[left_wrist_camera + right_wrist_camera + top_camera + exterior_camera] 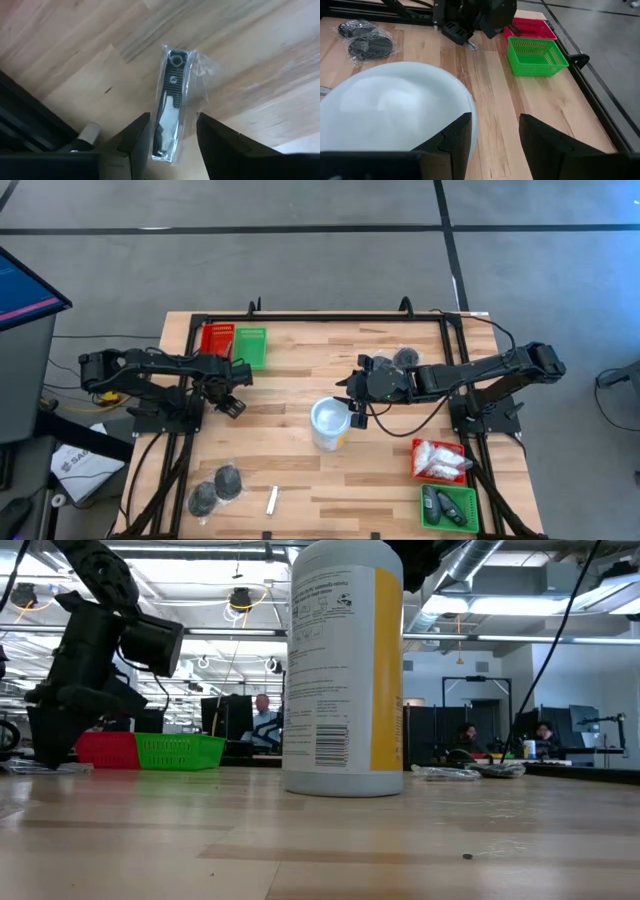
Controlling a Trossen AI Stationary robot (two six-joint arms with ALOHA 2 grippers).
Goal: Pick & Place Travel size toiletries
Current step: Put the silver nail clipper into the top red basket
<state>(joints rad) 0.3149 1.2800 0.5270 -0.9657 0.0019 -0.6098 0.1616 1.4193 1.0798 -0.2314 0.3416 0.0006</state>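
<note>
A nail clipper in a clear sachet (171, 102) is seen flat on the wooden table (300, 480), between the open fingers of the left gripper (172, 140). Farther off, the right gripper (492, 137) is held open beside the white bottle (330, 423).

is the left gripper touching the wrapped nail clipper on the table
Cannot tell: the left wrist view shows the nail clipper between the left gripper fingers, contact unclear.

Dark round pieces (216, 488) and a slim tube (271, 499) lie flat near the table's front edge.
</note>
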